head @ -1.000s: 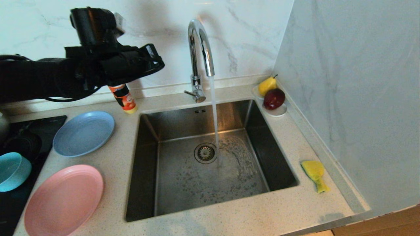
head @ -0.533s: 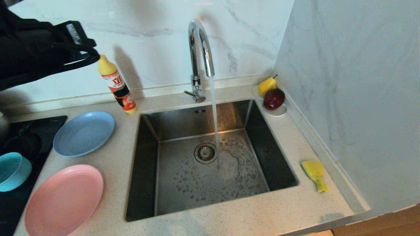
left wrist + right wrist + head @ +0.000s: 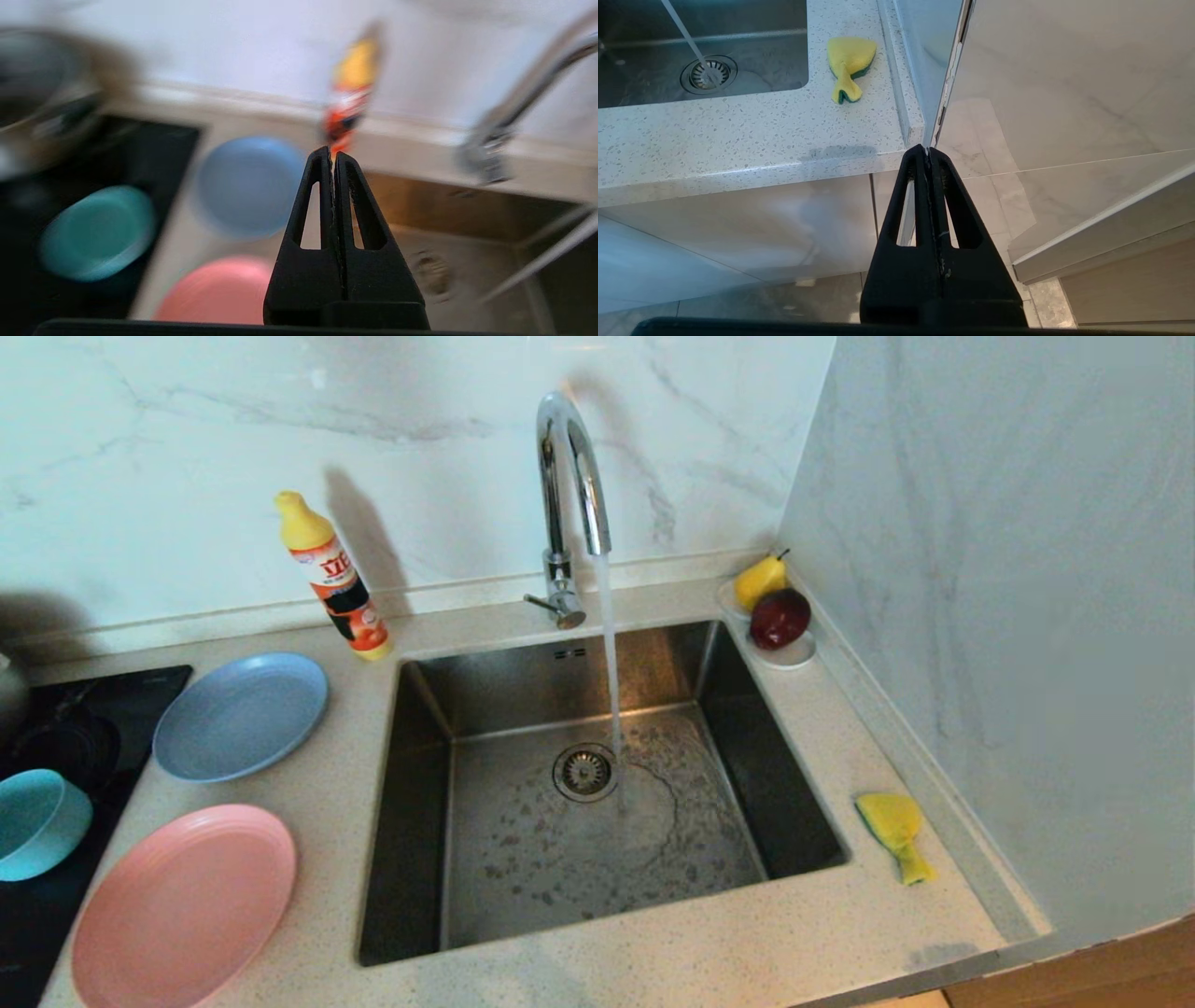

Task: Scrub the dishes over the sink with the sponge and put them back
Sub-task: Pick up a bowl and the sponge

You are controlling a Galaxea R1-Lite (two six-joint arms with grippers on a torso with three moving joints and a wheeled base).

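Observation:
The blue plate [image 3: 240, 715] and the pink plate [image 3: 185, 903] lie on the counter left of the sink [image 3: 411, 821]. The teal bowl [image 3: 37, 823] sits on the black hob at the far left. Water runs from the chrome tap [image 3: 569, 476] into the basin. The bent yellow-green sponge [image 3: 894, 831] lies on the counter right of the sink. My left gripper [image 3: 332, 153] is shut and empty, held above the plates; it is out of the head view. My right gripper [image 3: 928, 150] is shut and empty, parked just off and higher than the counter's front corner, with the sponge [image 3: 850, 65] beyond it.
An orange dish-soap bottle [image 3: 334, 579] stands against the back wall left of the tap. A white saucer [image 3: 789, 655] with a yellow pear [image 3: 758, 579] and a dark red fruit [image 3: 780, 616] sits at the sink's back right corner. A wall closes the right side.
The left arm, which reached in front of the soap bottle near the tap, has drawn back to the left and left the head view. Water keeps running.

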